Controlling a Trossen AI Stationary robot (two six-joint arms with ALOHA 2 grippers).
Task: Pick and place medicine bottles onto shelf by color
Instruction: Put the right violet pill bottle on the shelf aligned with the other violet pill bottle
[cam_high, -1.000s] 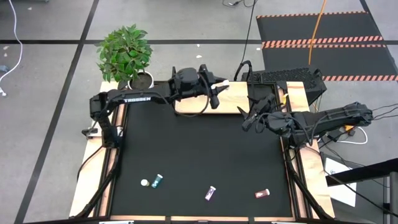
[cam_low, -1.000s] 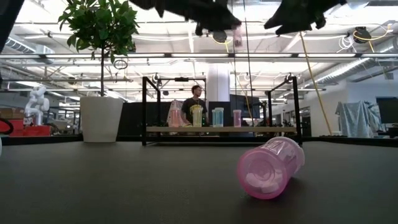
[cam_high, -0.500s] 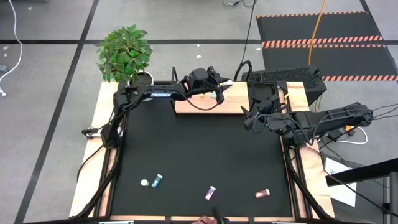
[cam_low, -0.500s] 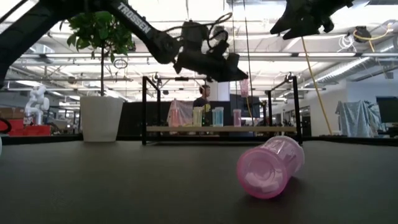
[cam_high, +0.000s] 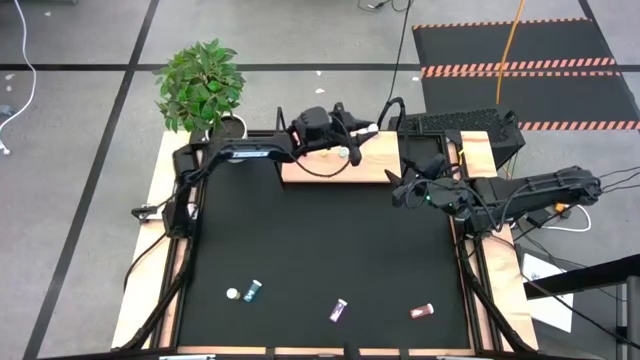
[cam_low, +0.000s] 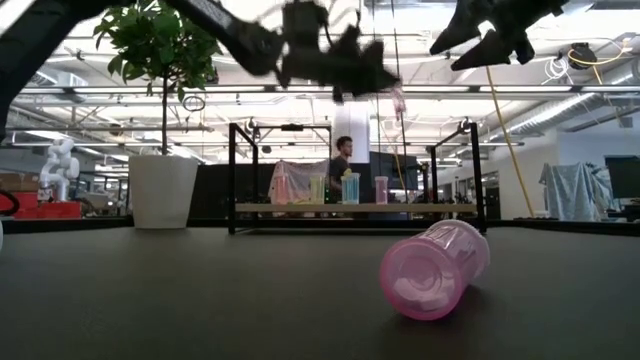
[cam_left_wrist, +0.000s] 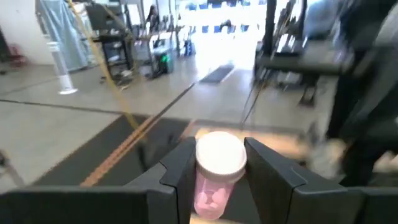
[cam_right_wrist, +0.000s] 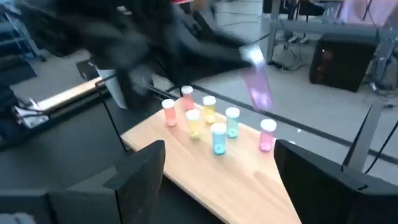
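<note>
My left gripper (cam_high: 360, 133) reaches level over the far part of the tan shelf (cam_high: 340, 165) and is shut on a pink medicine bottle (cam_left_wrist: 216, 171) with a white cap. Several bottles, pink (cam_right_wrist: 169, 112), yellow (cam_right_wrist: 193, 122) and blue-teal (cam_right_wrist: 218, 138), stand upright on the shelf board. On the black mat near the front edge lie a teal bottle (cam_high: 252, 291), a purple one (cam_high: 339, 310) and a pink one (cam_high: 421, 311) on their sides. My right gripper (cam_high: 398, 187) hangs open above the mat's right side, nothing between its fingers. My left gripper pinches the pink bottle's body (cam_left_wrist: 208, 194) just below the white cap (cam_left_wrist: 219, 154) between its two fingers (cam_left_wrist: 180, 177). The fingers come at it level, from the table's near-left side. The bottle is roughly upright, cap up, its lower end hanging clear above the shelf board.
A potted plant in a white pot (cam_high: 226, 128) stands at the shelf's left end. Black frame posts (cam_low: 232, 175) rise at the shelf's ends. A person (cam_low: 343, 165) shows in the room behind the shelf. Bare black mat (cam_high: 320, 240) lies between shelf and fallen bottles.
My left gripper has gone down and toward the table's far right, out over the shelf, carrying the pink bottle clear of the board; its hold has not changed. My right gripper has stayed in place, open.
</note>
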